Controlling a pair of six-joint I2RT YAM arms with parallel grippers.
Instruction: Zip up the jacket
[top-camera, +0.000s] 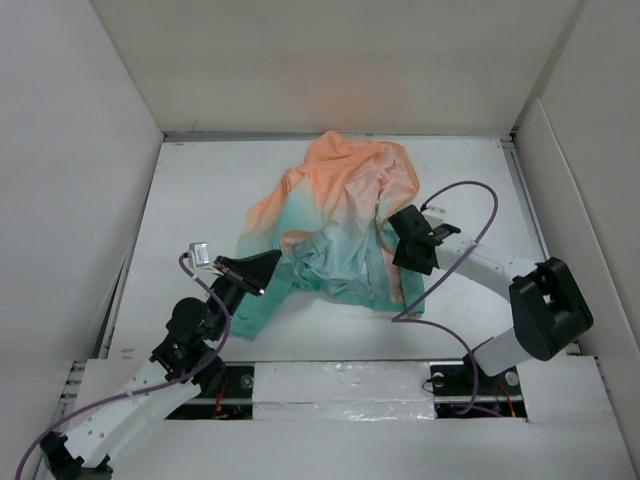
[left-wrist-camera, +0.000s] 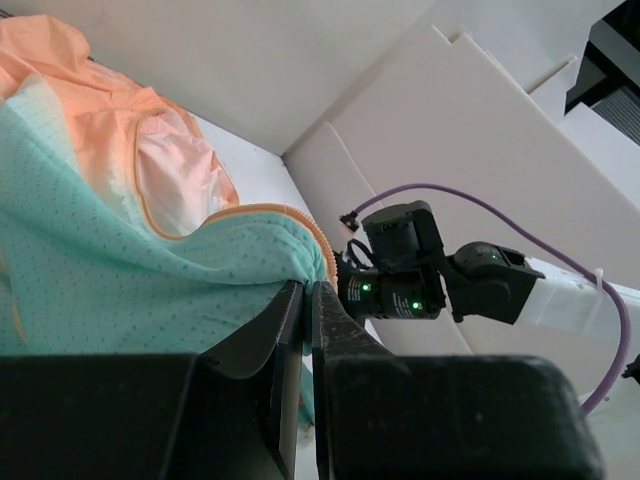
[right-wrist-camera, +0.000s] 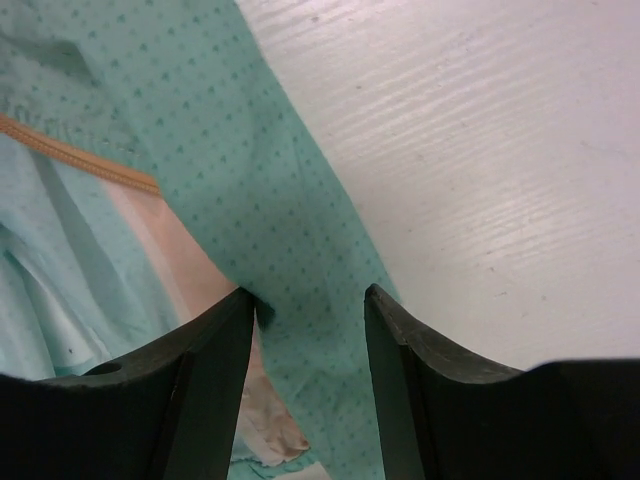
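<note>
**Left arm:** reaches forward from its base, hand raised well above the counter, forearm angled toward the jacket's (top-camera: 340, 205) lower-left hem. Left hand (top-camera: 272, 264) is clenched, fingers (left-wrist-camera: 290, 325) pressed together, with a fold of teal fabric pinched between them.

**Right arm:** elbow bent at the far right, forearm running back left over the counter (top-camera: 200, 190). Right hand (top-camera: 393, 238) is released, fingers (right-wrist-camera: 225, 330) standing apart astride a strip of teal fabric. Whether they touch it cannot be told.

**Jacket:** crumpled at counter centre, orange hood far, teal hem near.

**Hard to make out:** the orange zipper (right-wrist-camera: 80, 160) shows only in short runs. No slider can be picked out, and folds hide the front opening.
</note>
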